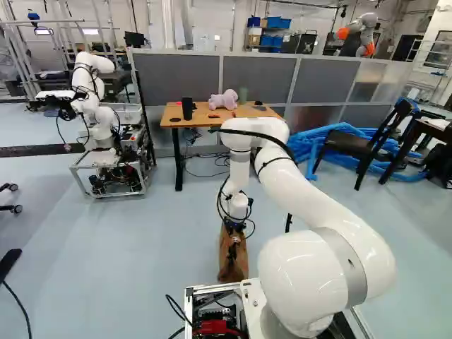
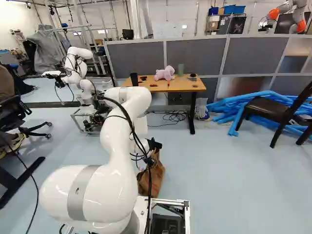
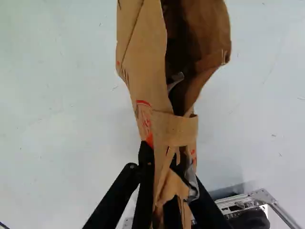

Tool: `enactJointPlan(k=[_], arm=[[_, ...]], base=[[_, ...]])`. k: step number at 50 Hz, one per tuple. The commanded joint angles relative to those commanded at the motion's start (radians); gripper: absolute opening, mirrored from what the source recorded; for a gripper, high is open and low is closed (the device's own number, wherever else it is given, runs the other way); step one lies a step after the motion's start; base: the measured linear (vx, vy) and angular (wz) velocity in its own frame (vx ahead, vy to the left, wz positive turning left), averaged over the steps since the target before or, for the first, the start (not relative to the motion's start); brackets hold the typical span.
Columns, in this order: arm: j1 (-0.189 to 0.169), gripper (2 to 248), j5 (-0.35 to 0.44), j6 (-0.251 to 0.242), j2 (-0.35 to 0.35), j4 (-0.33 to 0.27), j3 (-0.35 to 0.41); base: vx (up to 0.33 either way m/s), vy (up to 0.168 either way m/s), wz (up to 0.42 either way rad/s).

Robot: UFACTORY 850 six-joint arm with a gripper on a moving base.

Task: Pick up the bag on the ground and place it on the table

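The black gripper (image 1: 234,234) is closed on the brown paper bag (image 1: 232,261), its fingers pressing the crumpled upper part from both sides. The bag hangs upright just ahead of the arm's base, its mouth partly open; whether it touches the floor (image 1: 141,261) cannot be told. Well beyond stands a wooden counter (image 2: 180,86) bearing a pink plush toy (image 2: 165,73) and a dark cup (image 2: 134,79).
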Motion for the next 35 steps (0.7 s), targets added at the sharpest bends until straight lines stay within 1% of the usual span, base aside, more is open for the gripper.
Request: enactJointPlan(k=[19,35], arm=[[0.000,21,-0.009,0.000,0.073,-0.021,0.063],[-0.001,21,-0.042,0.000,0.134,-0.040,0.108]], base=[[0.000,0.000,0.000],[0.000,0.000,0.000]])
